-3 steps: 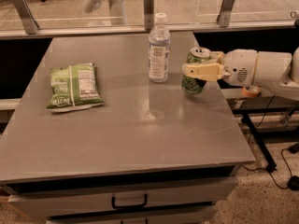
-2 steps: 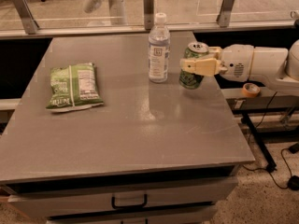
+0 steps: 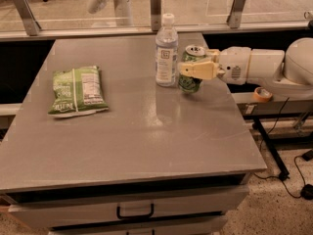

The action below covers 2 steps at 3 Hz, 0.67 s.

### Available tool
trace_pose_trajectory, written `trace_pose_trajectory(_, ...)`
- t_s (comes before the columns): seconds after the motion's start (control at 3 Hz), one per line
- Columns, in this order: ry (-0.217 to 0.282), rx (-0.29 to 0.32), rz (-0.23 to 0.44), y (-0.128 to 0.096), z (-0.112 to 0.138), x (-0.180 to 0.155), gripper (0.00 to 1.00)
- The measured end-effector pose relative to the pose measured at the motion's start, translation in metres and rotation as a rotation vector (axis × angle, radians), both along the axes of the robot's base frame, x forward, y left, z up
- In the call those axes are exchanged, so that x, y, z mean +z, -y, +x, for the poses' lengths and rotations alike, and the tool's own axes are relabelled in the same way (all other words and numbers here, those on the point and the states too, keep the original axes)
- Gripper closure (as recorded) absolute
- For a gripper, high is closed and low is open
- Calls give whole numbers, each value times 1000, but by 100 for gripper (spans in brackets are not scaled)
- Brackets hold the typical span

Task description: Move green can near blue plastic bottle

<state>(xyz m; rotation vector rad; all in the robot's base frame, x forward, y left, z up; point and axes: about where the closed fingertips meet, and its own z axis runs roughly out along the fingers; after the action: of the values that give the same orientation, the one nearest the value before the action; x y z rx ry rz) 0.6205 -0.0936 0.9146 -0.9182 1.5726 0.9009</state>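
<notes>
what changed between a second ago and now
The pincer, reaching in from the right and shut on the green can, carried the can left toward the blue plastic bottle; the can is now just to the right of the bottle. The pincer is now letting go. The bottle, the green chip bag and the table stayed as they were.

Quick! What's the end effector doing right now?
End effector: letting go of the can, right beside the bottle.
</notes>
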Motion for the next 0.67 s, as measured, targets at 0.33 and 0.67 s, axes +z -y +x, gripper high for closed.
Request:
trace_pose_trajectory(0.33,-5,4,-9,-10,5,-5,13)
trace_pose_trajectory(0.67,-11,0,-24,-14,9,-9,0)
